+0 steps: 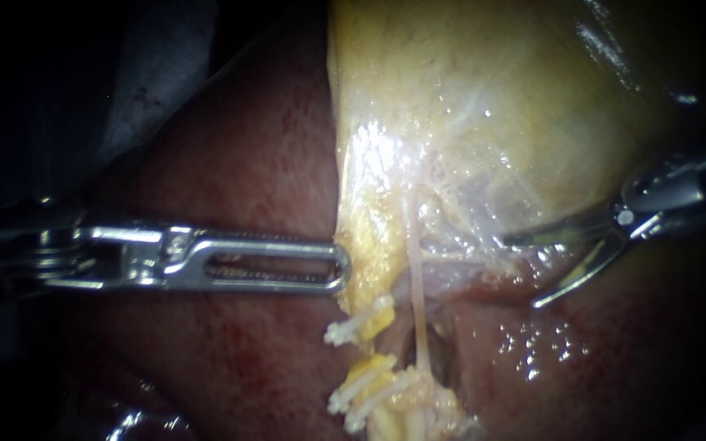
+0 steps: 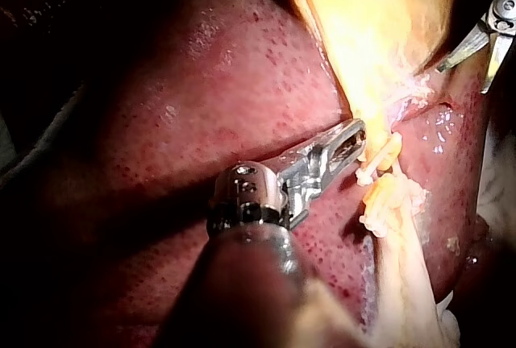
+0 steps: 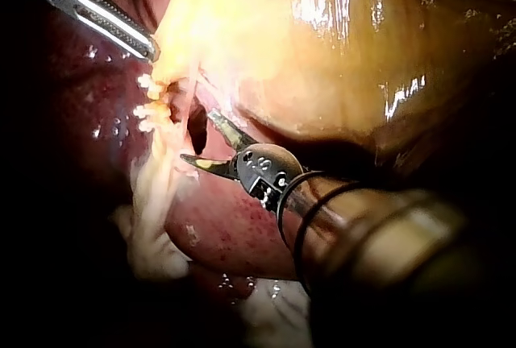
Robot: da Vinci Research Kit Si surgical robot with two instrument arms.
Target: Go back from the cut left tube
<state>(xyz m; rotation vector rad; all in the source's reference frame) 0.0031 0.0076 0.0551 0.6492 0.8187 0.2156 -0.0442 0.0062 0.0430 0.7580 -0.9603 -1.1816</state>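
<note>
Cut left tube (image 1: 373,322) sits just under the tip of the left instrument (image 1: 338,265), in two short yellow ends with white clips (image 1: 349,398) on them. That instrument's jaws look clamped on the soft yellow edge of the gallbladder (image 1: 492,98). The right instrument (image 1: 520,272) has thin curved blades, held apart, near the skinny pale right tube (image 1: 416,278). If it backs away crooked, a sharp blade could nick that tube or the wet red liver (image 1: 247,147)
</note>
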